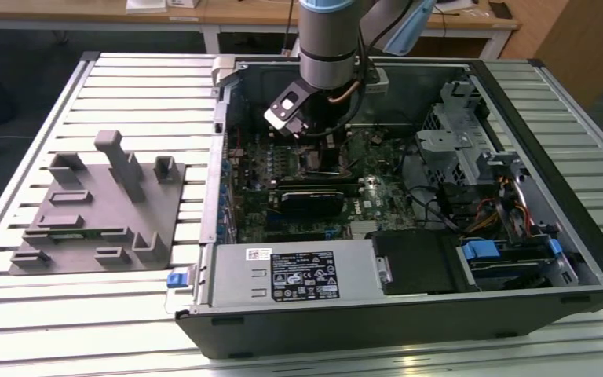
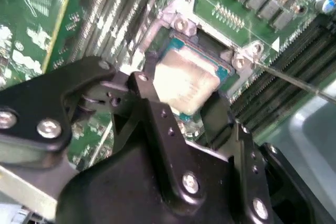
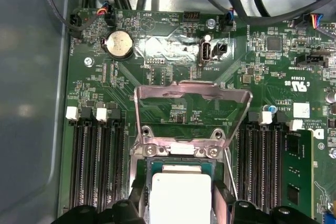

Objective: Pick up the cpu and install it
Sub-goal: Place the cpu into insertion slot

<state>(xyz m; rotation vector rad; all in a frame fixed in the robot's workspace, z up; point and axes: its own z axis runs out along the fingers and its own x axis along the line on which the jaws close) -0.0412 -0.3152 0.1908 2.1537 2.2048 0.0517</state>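
The cpu point(image 2: 184, 80), a pale silvery square chip with a green rim, sits low in the open socket point(image 2: 181, 24) on the motherboard. My gripper point(image 2: 181, 98) is shut on the cpu, one black finger point(image 2: 144, 85) against each of two opposite sides. In the first wrist view the cpu point(image 3: 181, 195) lies between the fingers of the gripper point(image 3: 181, 205), just below the raised metal load plate point(image 3: 191, 103). In the exterior view the arm reaches down into the open computer case, its gripper point(image 1: 317, 148) over the board's upper middle.
Memory slots point(image 3: 94, 166) flank the socket, and a thin metal lever point(image 3: 229, 177) stands at its side. A graphics card point(image 1: 312, 196), a labelled grey box point(image 1: 291, 275) and a drive cage point(image 1: 458, 141) crowd the case. A grey tray point(image 1: 92, 212) lies at the exterior view's left.
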